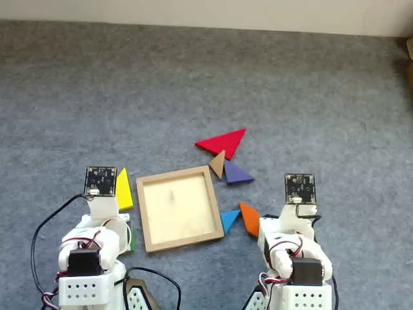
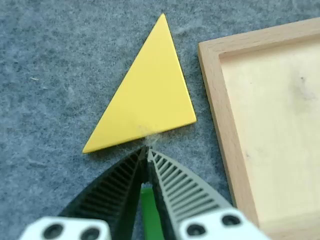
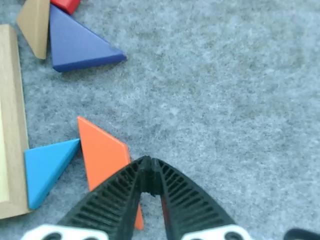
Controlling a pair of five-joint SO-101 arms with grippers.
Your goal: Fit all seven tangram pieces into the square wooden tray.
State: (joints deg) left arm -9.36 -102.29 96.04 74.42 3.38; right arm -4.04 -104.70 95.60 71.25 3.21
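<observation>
Grey carpet (image 1: 193, 84) covered the whole table. Both arms sat at the near edge, the left arm (image 1: 90, 255) beside the tray's left side and the right arm (image 1: 295, 255) off its right side.

The tray (image 1: 173, 174) lay between them, a bit skewed, and every piece I could see was out on the carpet around it.

Red triangle (image 1: 224, 143) was the biggest, just past the tray's far right corner. Yellow triangle (image 2: 147, 95) lay just beside the tray's left rim with a thin gap between them. Purple triangle (image 3: 77, 42) was right of that far corner, with the small tan triangle (image 3: 35, 20) squeezed between it and the red one, up against the tray corner. Orange piece (image 3: 102, 150) sat right of the tray, its corner meeting the tip of the blue triangle (image 3: 45, 167), which touched the right rim.

Left gripper (image 2: 146, 155) had its fingers together, tips right at yellow's near edge. A sliver of green (image 2: 148, 210) showed behind the tips, but I couldn't tell if it was held. Right gripper (image 3: 148, 165) was also closed up, hanging over orange's near end.
</observation>
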